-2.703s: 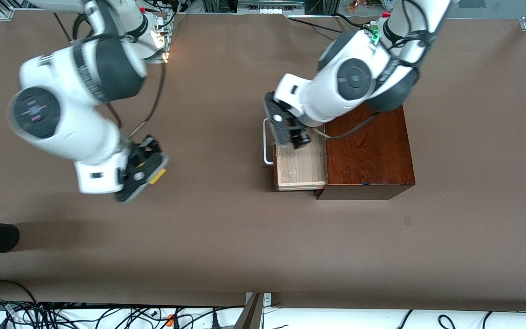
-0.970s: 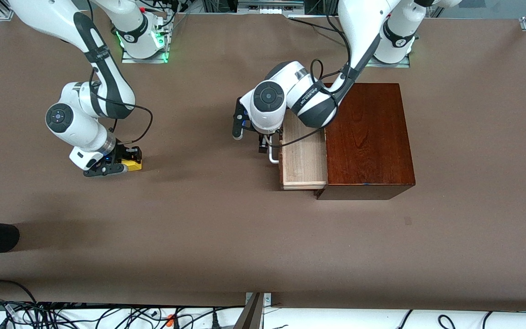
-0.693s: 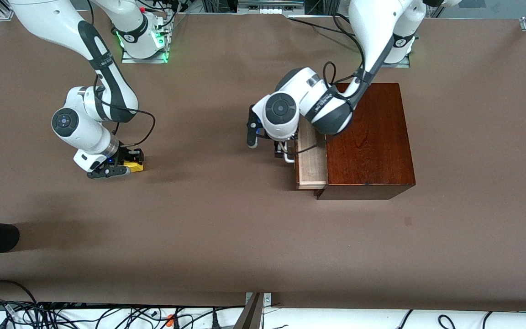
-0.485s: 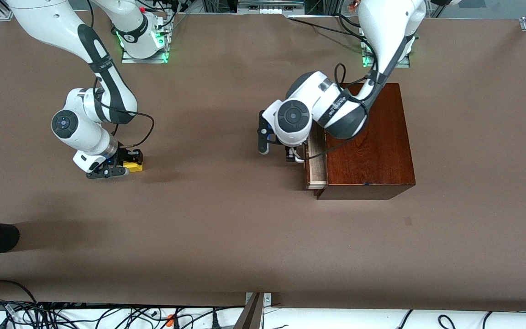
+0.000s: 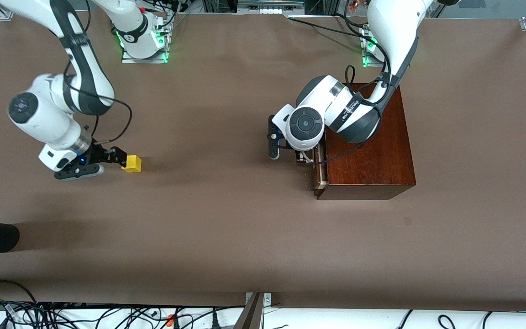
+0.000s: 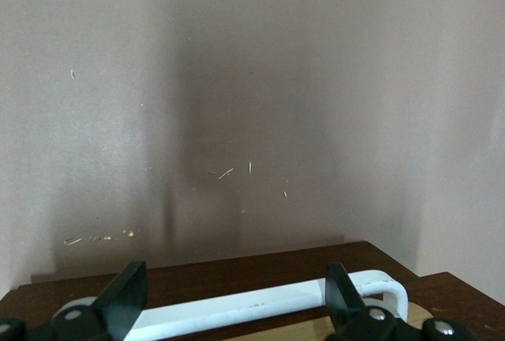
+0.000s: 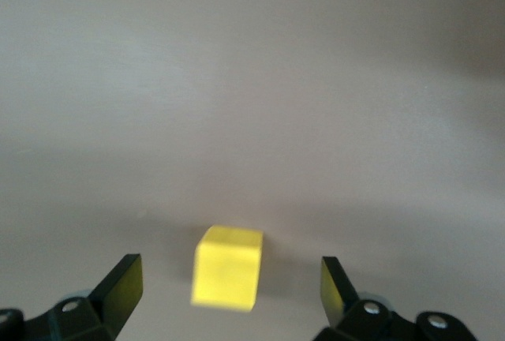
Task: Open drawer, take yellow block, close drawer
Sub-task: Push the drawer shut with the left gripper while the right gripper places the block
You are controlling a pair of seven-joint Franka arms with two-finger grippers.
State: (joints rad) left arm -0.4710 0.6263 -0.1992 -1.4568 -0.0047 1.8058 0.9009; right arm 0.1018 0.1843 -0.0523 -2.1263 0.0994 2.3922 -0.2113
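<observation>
The yellow block (image 5: 132,163) is bright, plain yellow. The drawer (image 5: 318,170) has a dark wood front, a white handle (image 6: 237,308); its box (image 5: 368,141) is reddish-brown. The table (image 5: 226,219) is flat brown.

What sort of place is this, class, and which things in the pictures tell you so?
Most likely a robotics lab. Two white arms are bolted to a brown-covered table, loose cables trail along its edge, and the only props are a wooden box and a yellow block.

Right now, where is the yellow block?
The yellow block sits on the table toward the right arm's end, apart from the wooden box, just in front of the open right gripper.
</observation>
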